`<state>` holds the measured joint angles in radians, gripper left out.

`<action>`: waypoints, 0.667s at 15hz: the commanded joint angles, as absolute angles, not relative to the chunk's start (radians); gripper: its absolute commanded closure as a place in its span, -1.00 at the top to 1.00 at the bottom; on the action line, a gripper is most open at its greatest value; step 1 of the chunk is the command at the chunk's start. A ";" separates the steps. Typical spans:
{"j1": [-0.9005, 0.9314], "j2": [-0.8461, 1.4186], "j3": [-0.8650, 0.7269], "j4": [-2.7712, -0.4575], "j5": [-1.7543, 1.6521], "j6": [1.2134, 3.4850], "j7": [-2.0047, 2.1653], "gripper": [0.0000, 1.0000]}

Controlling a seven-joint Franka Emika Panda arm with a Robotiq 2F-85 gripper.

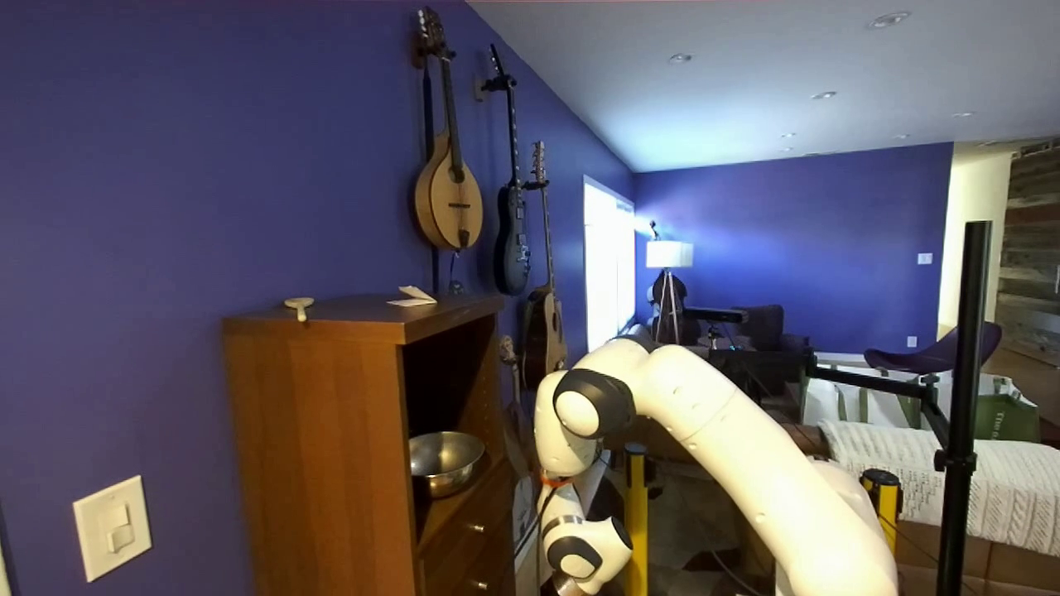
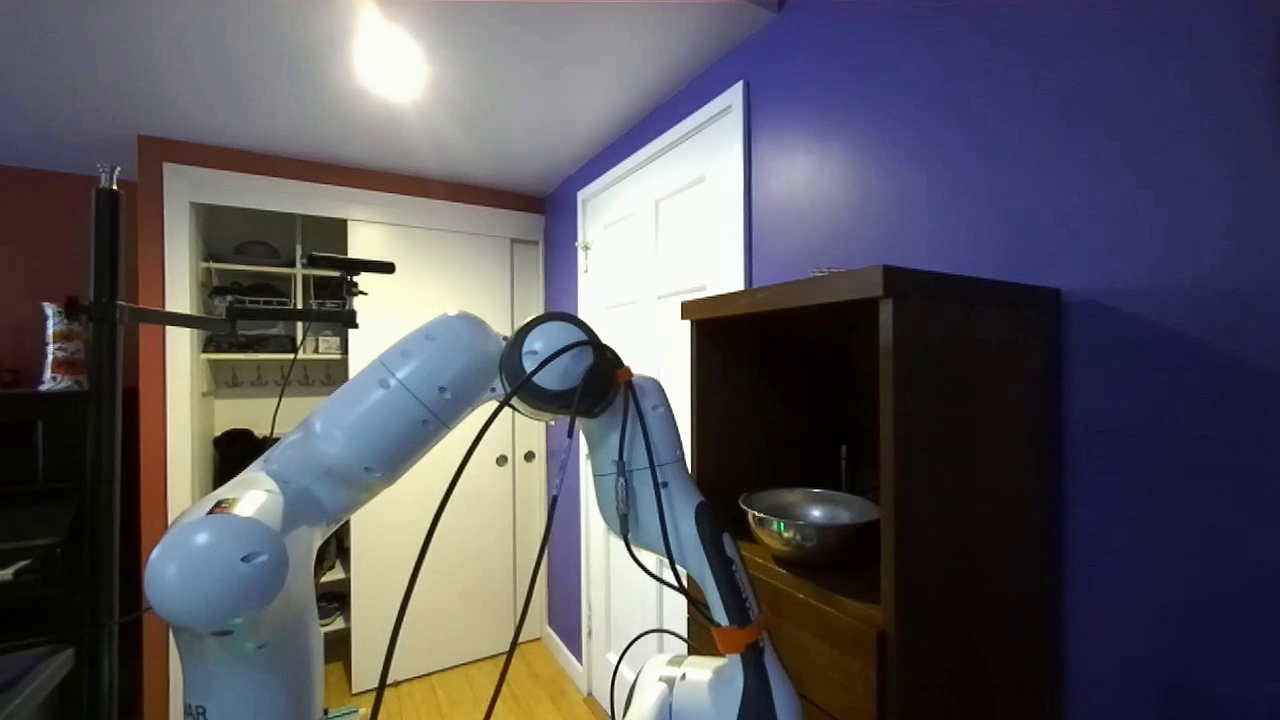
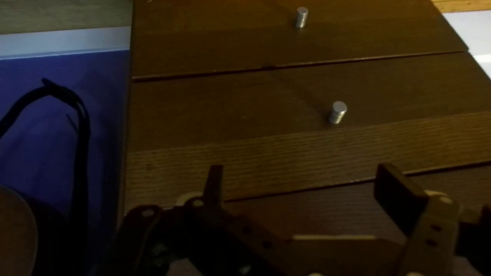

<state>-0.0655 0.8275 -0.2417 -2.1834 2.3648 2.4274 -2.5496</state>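
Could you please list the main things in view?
cabinet: one, brown, by the blue wall
bowl: one, silver, inside the cabinet
drawers: at least two, brown, below the bowl
knobs: at least two, silver, on the drawers
stringed instruments: at least three, tan or dark, on the wall
floor lamp: one, white, far end
doors: at least two, white, in the background
arm: one, white, before the cabinet
gripper: one, black, open, facing the drawers

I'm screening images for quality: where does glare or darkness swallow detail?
In an exterior view, the window is blown out white; in an exterior view, the ceiling light flares and the open cabinet compartment sinks to near black; in the wrist view, the gripper is mostly dark, but a drawer knob catches light.
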 commanded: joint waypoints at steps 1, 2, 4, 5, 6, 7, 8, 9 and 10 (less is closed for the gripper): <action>-0.018 0.848 -0.278 -2.185 2.376 2.405 -2.544 1.00; -0.006 0.861 -0.280 -2.185 2.381 2.401 -2.552 1.00; 0.007 0.874 -0.282 -2.184 2.384 2.399 -2.557 1.00; 0.008 0.875 -0.283 -2.183 2.384 2.399 -2.559 1.00; 0.007 0.875 -0.284 -2.183 2.384 2.398 -2.560 1.00; 0.007 0.875 -0.285 -2.183 2.384 2.397 -2.561 1.00; 0.007 0.875 -0.286 -2.183 2.384 2.397 -2.562 1.00; 0.006 0.886 -0.280 -2.173 2.388 2.393 -2.555 1.00; 0.008 0.895 -0.276 -2.166 2.400 2.385 -2.560 1.00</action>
